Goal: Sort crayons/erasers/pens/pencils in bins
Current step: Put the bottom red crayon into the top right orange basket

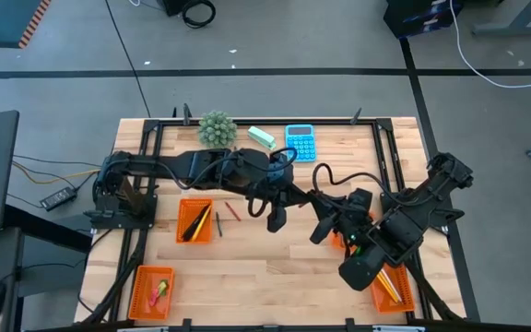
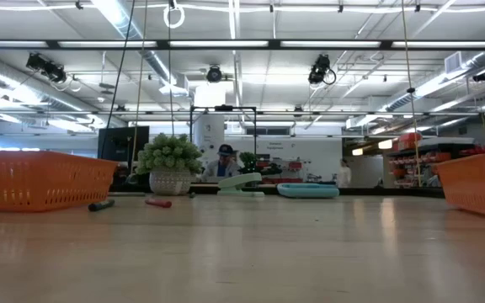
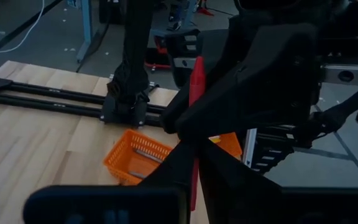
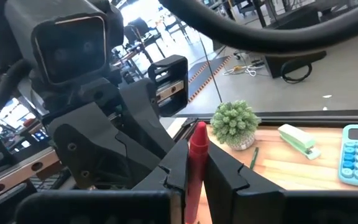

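Observation:
A red crayon (image 3: pixel 196 93) (image 4: pixel 197 146) is held high over the middle of the table, where my two grippers meet. My left gripper (image 1: pixel 275 219) (image 3: pixel 194 158) reaches in from the table's left and is shut on the crayon. My right gripper (image 1: pixel 322 231) (image 4: pixel 196 171) comes from the right and is shut on the same crayon. The high view shows only a small end of the crayon, because the hands hide the rest. Orange bins stand at the left (image 1: pixel 194 221), near left (image 1: pixel 152 291) and near right (image 1: pixel 393 288). A fourth bin (image 1: pixel 342 240) lies partly under my right arm. My left gripper pinches the crayon between its two fingers, along the lower stretch (image 3: pixel 193 186). The fingers come nearly level from the table's left and lie across the crayon. The crayon stands upright, clear of the table. My right gripper pinches the crayon's shaft (image 4: pixel 197 186) between its two fingers, below the tapered tip (image 4: pixel 198 132). The fingers come nearly level from the table's right, across the crayon. The crayon stands upright, well clear of the table.
A dark pen (image 1: pixel 218 222) (image 2: pixel 101 204) and a red crayon (image 1: pixel 231 213) (image 2: pixel 158 203) lie loose beside the left bin. At the far edge stand a small plant (image 1: pixel 216 129), a mint-green block (image 1: pixel 261 136) and a blue calculator (image 1: pixel 300 143). Bare wood spans the near middle.

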`<action>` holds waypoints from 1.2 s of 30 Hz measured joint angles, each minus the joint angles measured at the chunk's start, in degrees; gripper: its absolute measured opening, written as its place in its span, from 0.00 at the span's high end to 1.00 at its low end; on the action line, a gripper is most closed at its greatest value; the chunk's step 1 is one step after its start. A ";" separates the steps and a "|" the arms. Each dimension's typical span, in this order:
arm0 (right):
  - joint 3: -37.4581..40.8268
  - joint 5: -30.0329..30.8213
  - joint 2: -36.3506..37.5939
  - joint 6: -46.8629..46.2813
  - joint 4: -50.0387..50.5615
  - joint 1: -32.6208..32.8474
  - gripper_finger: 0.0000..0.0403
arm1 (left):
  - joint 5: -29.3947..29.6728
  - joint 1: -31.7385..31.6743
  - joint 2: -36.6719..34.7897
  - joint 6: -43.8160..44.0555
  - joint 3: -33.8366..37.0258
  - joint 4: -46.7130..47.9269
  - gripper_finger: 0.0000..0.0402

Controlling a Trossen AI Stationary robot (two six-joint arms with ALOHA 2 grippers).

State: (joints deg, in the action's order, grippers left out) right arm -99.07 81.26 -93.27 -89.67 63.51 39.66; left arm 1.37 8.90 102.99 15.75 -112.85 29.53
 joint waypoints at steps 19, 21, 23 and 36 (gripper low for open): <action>-0.02 -12.33 -0.02 -0.60 2.84 -9.14 0.90 | -0.29 -6.09 -3.43 -4.37 0.00 12.50 0.56; -0.03 -16.20 -0.02 -1.74 3.85 -10.76 0.90 | -0.30 -6.78 -4.30 -5.96 0.01 14.64 0.52; -0.04 -20.05 -0.02 -2.65 4.91 -12.15 0.90 | -0.28 -7.55 -5.29 -7.60 -0.01 17.72 0.49; 0.61 -47.73 0.07 -16.18 23.21 -15.89 0.90 | -0.13 -12.06 -10.81 -17.63 -0.02 27.87 0.49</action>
State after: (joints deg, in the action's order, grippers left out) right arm -98.46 33.53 -93.21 -105.84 86.71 23.77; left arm 1.24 -3.16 92.18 -1.88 -112.87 57.40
